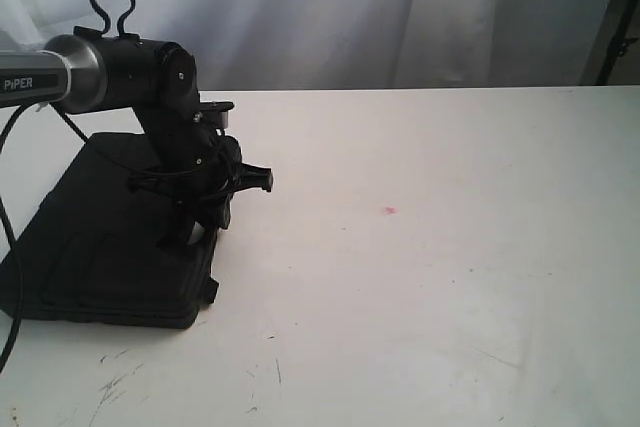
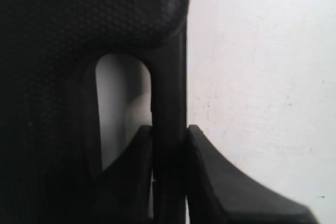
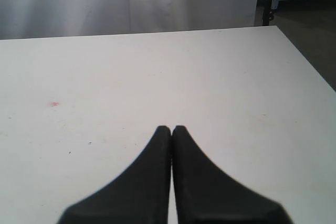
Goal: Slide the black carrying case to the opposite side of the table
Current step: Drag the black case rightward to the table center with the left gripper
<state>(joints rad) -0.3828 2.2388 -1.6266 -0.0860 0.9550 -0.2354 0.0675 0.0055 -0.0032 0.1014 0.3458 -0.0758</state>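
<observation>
Big picture first: the wide white bench [image 1: 450, 277] fills the exterior frame, scuffed dark along its lower edge and open from centre to right. At lower left lies the flat, textured black carrying case [image 1: 90, 247], down on the bench's left end, with the edge that carries its handle turned toward the open surface on the right. Above it the left arm [image 1: 165, 87], silver and black, reaches in from the left of frame and points down at that right-hand edge. In the left wrist view, the left jaws are clamped on the slim black handle bar [image 2: 169, 93], one finger through the cut-out slot and the other on the bench side, both pressing the bar. The right jaws are closed tight together with nothing between them, poised over bare bench; the case is not in that view at all, so the left arm is plainly the nearer one. The handle edge runs near-to-far in the exterior frame, so I'd judge the drag goes broadside toward the right of frame, jaws leading and case trailing. On that path sits a small red spot [image 1: 389, 211], right of centre.
</observation>
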